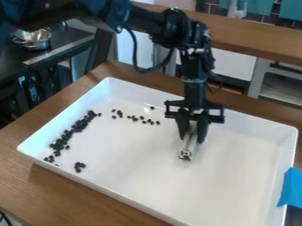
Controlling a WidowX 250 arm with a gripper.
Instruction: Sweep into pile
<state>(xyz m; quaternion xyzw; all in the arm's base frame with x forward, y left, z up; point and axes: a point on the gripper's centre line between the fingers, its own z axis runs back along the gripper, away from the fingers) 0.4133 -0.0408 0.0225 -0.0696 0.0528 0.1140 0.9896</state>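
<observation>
Operator: State the position of the gripper, taking twelve o'clock as the top edge of the view.

Technician: Its arm enters from eleven o'clock. The gripper hangs downward over the white tray, at about two o'clock from the tray's centre.

Operator: State the condition of the hand.

Technician: Engaged. The two fingers are closed on a slotted metal bar, one on each side. The bar's square end points toward six o'clock. Contact between bar and tray floor cannot be determined.

Operator: Locate the black pieces.

Technician: All are inside the tray. The main group forms a dense, slanting band from ten to nine o'clock, alongside the tray's left wall, with a few loose pieces at its lower end. A small cluster lies between eight and nine o'clock. A loose, broken row runs from eleven toward twelve o'clock, with a single piece just above it. The bar is well apart from the main band.

Operator: List the surroundings.

Technician: The tray rests on a wooden table. A blue item overlaps the tray's rim at four o'clock. A metal bowl sits on a dark counter at ten o'clock in the view.
</observation>
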